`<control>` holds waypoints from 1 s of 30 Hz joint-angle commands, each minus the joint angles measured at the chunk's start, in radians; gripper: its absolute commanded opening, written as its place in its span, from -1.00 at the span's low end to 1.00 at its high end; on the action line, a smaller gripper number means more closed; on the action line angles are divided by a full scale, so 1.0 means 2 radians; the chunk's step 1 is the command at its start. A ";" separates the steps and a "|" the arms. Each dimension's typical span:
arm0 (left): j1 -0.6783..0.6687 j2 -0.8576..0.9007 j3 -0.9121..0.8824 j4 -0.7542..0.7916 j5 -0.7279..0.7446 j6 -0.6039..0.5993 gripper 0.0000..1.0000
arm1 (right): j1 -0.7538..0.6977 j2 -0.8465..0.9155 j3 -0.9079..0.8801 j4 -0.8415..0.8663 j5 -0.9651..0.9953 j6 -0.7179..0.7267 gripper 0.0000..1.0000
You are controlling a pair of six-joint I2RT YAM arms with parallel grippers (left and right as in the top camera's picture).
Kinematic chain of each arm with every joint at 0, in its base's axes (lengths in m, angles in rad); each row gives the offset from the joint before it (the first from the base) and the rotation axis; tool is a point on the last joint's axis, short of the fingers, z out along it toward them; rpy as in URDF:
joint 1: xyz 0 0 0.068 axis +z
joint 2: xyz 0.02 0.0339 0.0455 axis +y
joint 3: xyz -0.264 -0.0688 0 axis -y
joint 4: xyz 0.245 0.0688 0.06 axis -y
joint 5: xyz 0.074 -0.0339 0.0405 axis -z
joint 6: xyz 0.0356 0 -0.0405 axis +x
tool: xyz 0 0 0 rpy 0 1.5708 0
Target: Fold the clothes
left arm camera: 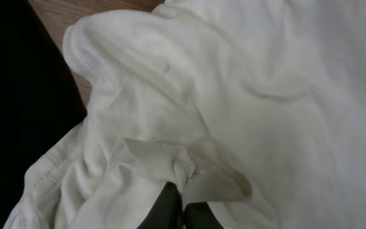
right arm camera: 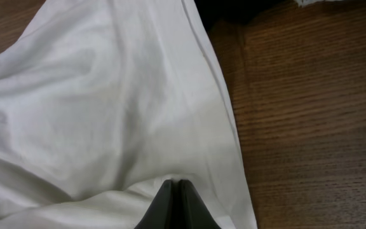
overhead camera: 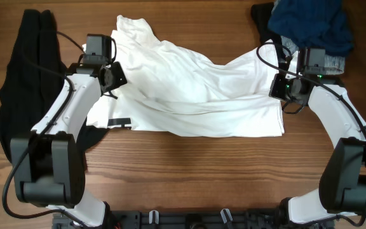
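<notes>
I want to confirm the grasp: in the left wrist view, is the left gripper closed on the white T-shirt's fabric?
Yes, the left gripper is shut, with a pinched fold of the white T-shirt bunched at its fingertips.

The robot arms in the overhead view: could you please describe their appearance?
The left arm and right arm have smooth white links, bulky black joint housings and thin black cables looping alongside. The left gripper and right gripper are black, with dark tapered fingers; a green light glows by the right one.
</notes>
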 commanded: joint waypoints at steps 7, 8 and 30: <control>0.040 0.005 -0.009 -0.021 -0.044 0.001 -0.92 | -0.010 0.005 0.009 0.006 0.026 -0.002 -0.91; 0.045 0.005 -0.009 -0.019 -0.044 0.001 -0.92 | -0.010 0.005 0.009 0.006 0.026 -0.003 -0.92; 0.060 -0.004 0.014 -0.004 -0.017 0.019 0.82 | -0.011 0.008 0.063 0.002 -0.001 -0.029 0.63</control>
